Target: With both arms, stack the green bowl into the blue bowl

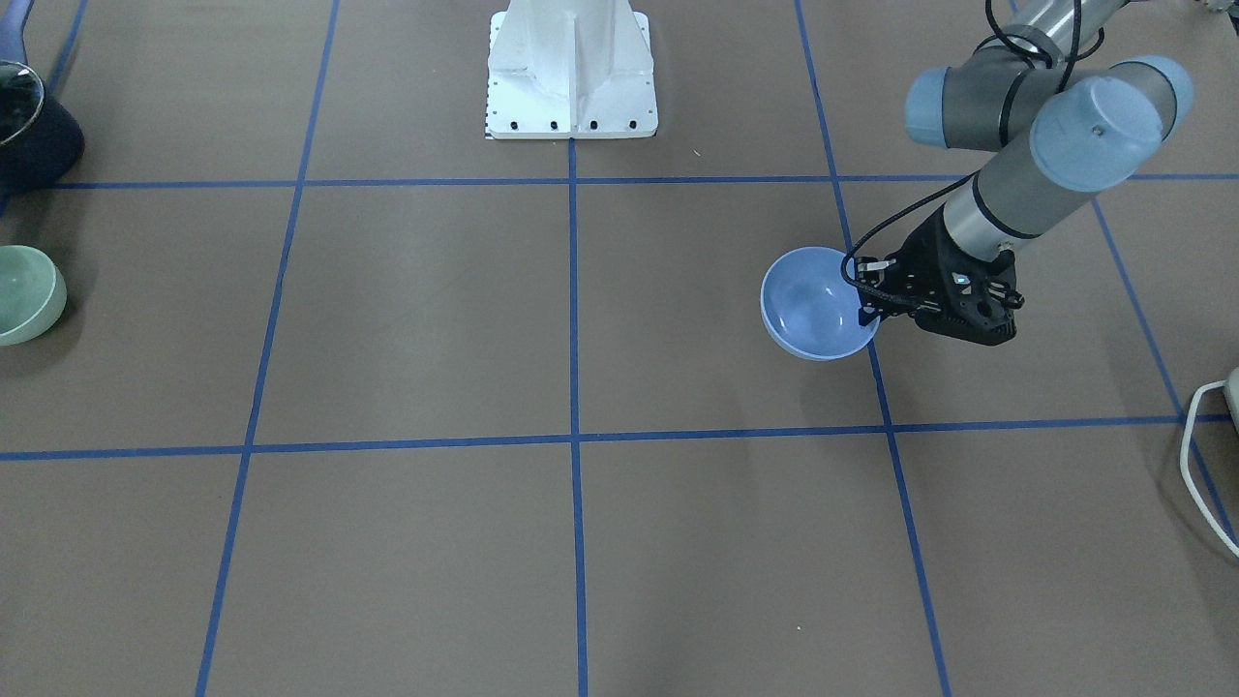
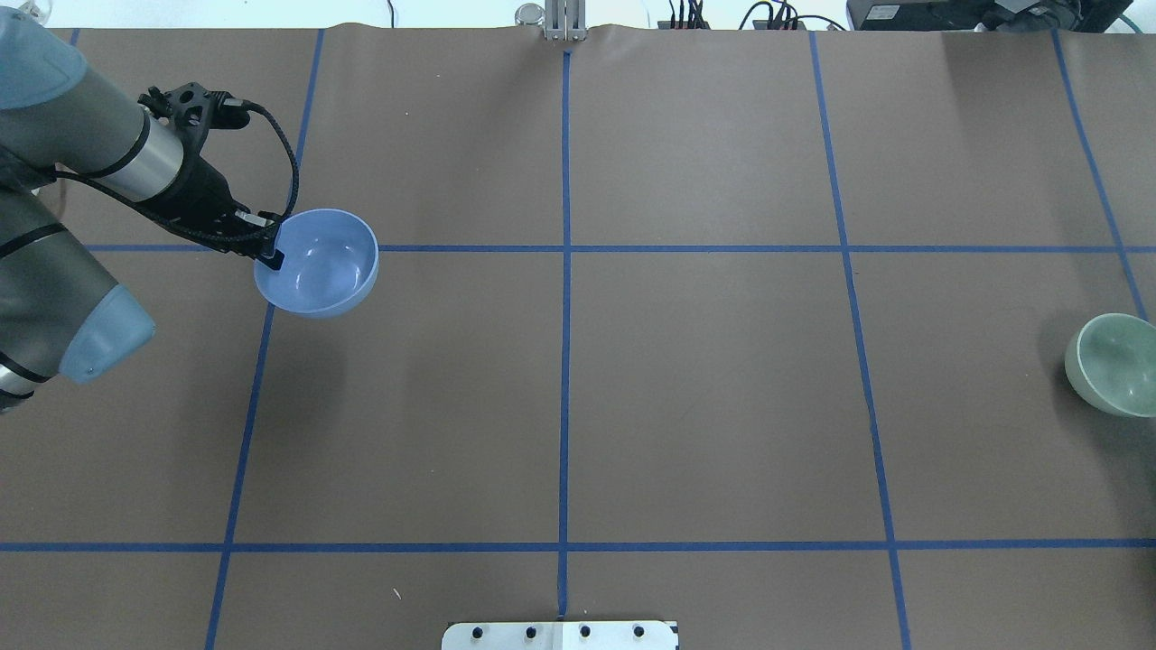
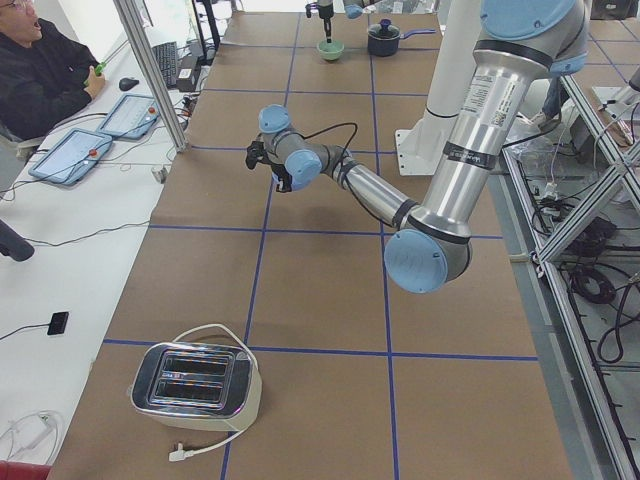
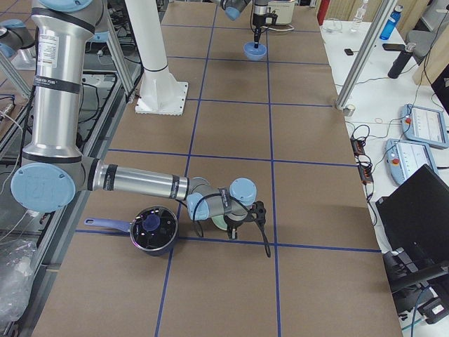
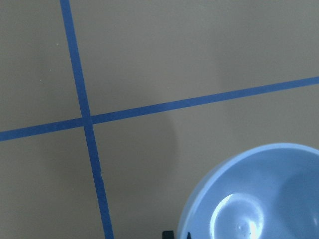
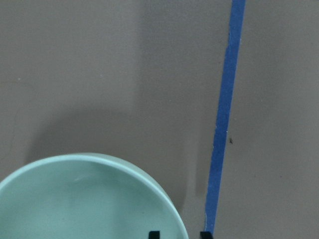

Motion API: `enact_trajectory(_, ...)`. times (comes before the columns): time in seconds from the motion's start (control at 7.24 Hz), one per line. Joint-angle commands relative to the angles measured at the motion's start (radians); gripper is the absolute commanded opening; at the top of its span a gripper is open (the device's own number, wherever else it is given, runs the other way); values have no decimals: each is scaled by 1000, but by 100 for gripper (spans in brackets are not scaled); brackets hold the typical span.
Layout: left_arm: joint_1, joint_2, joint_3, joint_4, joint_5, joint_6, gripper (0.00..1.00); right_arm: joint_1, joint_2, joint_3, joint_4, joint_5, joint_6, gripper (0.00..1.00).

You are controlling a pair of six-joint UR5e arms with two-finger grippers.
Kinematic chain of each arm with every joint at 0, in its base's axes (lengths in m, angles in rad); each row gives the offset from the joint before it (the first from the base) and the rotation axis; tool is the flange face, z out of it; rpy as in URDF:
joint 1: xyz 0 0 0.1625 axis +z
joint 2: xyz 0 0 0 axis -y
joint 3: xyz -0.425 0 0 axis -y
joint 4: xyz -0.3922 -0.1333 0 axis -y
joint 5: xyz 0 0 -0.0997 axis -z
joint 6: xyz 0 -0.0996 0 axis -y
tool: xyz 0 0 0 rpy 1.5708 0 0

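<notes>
- Gripping blue bowl [image 1: 811, 302] by its rim, L gripper [image 1: 866, 312] is holding it robot-left of white pedestal [image 1: 571, 77]
- R gripper [image 6: 178, 235] is straddling green bowl [image 6: 84, 199] rim, far robot-right of pedestal; clamped or not, can't tell
- Step is calling for level rims, green centred over blue before release

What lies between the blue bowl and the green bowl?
Between the blue bowl and the green bowl, the overhead view shows only bare brown table covering crossed by blue tape lines.

Left-side bowl [image 2: 316, 262] is well apart from right-side bowl [image 2: 1115, 361]; pot [image 4: 151, 232] near latter.
</notes>
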Motion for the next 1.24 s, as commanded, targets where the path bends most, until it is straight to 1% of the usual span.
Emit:
enact_trajectory(0.0,44,-69,33,1,4,-77,0,0,59,8,-2,11,43,0)
enact_trajectory(0.14,88,-108,47,1,50,-134,0,0,105,9,-18,14,77,0)
enact_trajectory(0.28,159,-164,91,-1,125,-198,0,0,134,2,-27,40,80,0)
enact_trajectory(0.41,190,-212,128,-2,150,-243,0,3,176,29,-101,80,82,0)
enact_trajectory(0.55,231,-221,140,-10,188,-282,0,5,213,98,-180,80,140,0)
enact_trajectory(0.69,266,-243,147,-10,223,-305,0,5,257,144,-250,83,198,0)
enact_trajectory(0.83,291,-266,165,-11,243,-344,0,5,283,176,-272,83,218,0)
enact_trajectory(1.11,351,-327,199,-17,292,-412,0,3,355,178,-277,83,302,0)
